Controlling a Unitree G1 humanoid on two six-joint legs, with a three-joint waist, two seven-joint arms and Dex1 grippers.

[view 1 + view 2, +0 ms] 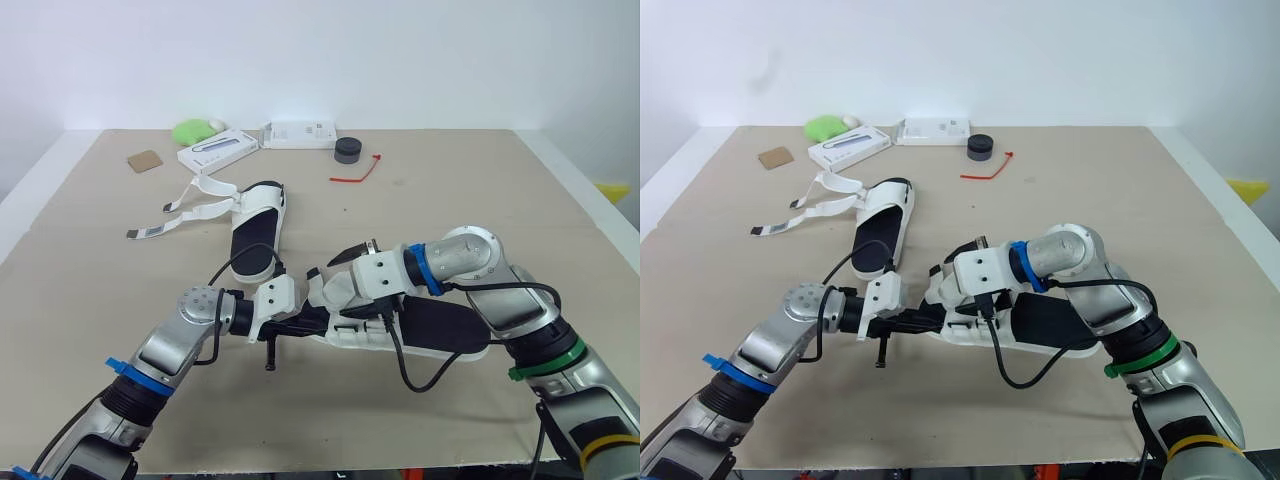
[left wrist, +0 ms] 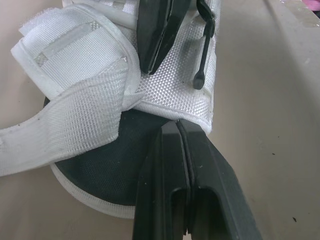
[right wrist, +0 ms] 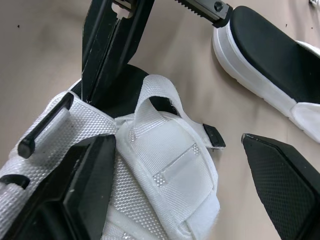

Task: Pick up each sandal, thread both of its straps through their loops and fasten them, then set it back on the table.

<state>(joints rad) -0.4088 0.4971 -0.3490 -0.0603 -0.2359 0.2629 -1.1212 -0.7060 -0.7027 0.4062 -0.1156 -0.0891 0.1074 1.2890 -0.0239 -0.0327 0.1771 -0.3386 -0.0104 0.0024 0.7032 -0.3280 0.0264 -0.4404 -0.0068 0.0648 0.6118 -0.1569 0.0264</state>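
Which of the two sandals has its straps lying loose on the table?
The farther sandal: its white straps trail flat across the table. The nearer sandal has its strap folded over.

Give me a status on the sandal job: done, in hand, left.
Done: neither sandal looks finished. In hand: the near sandal, with the left claw shut on its mesh edge and the right claw open around a folded-over strap; I cannot tell whether that strap is fastened. Left: finish it, set it on the table, then do the far sandal, whose loose straps lie spread.
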